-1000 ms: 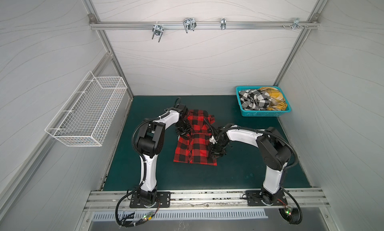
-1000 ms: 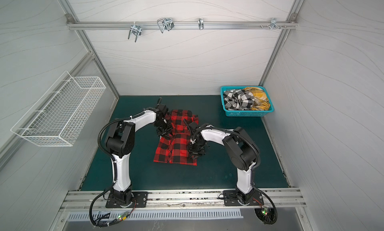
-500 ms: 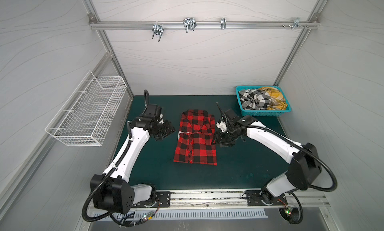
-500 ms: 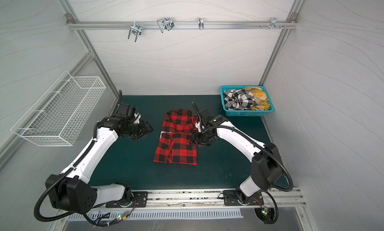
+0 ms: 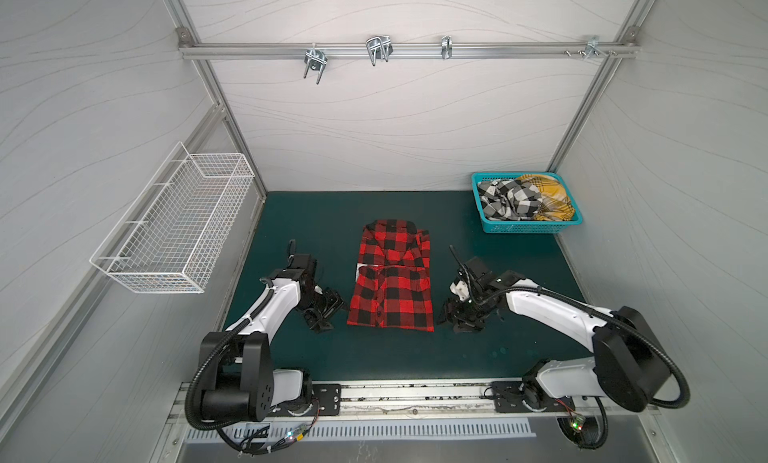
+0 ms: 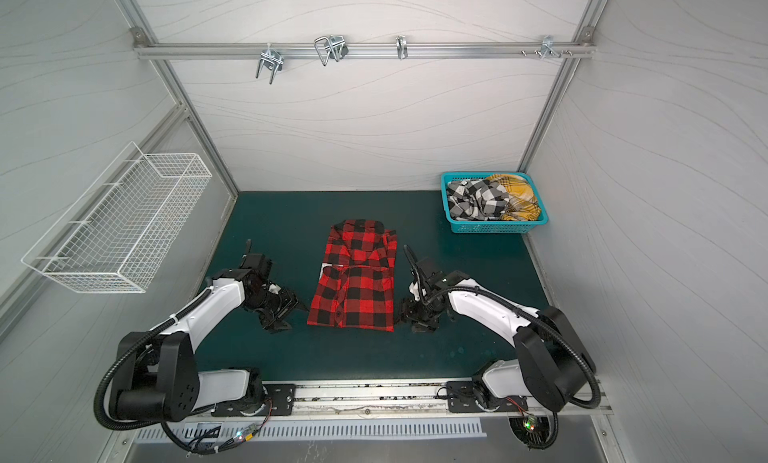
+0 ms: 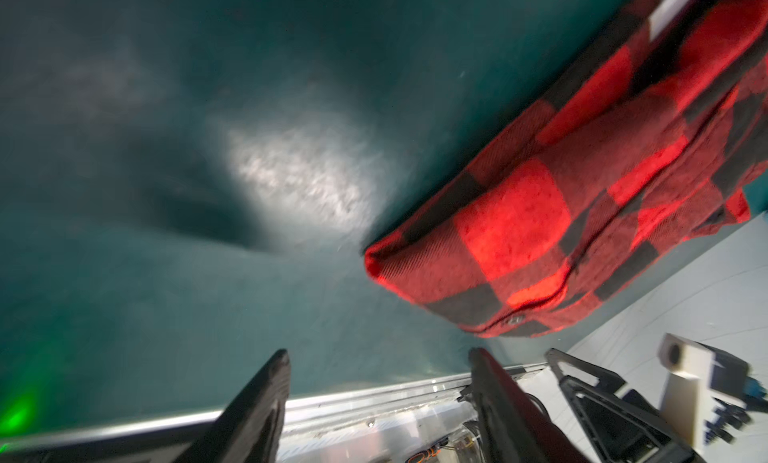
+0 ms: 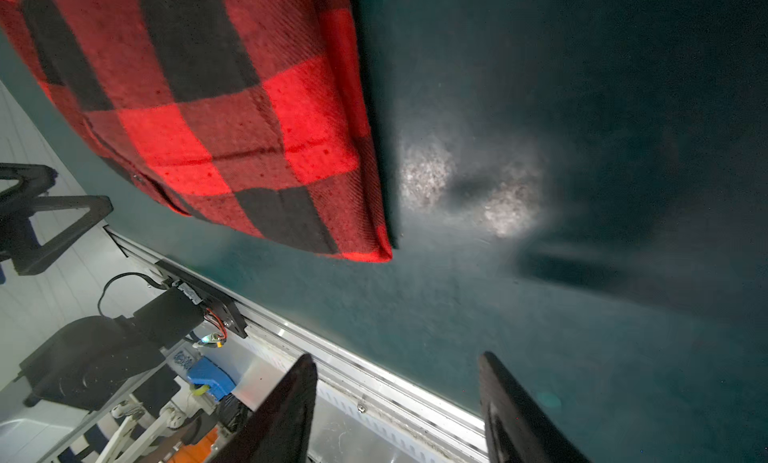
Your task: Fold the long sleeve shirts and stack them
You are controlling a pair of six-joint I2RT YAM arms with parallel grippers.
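Though beside the red-and-black shirt (image 5: 390, 292), off its edges, left hand (image 5: 333, 317) and right hand (image 5: 449, 321) unclenched, empty, over bare mat (image 5: 395, 357).

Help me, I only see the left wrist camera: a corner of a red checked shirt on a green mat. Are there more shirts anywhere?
Observer: Yes. A black-and-white shirt lies crumpled in a teal basket in the far right corner.
Operator: Just that one?
Observer: No, a yellow plaid shirt is bunched beside it in the same basket.
Operator: Is my other hand holding anything?
Observer: No. The right gripper is open with nothing between its jaws, just off the near right corner of the red shirt.
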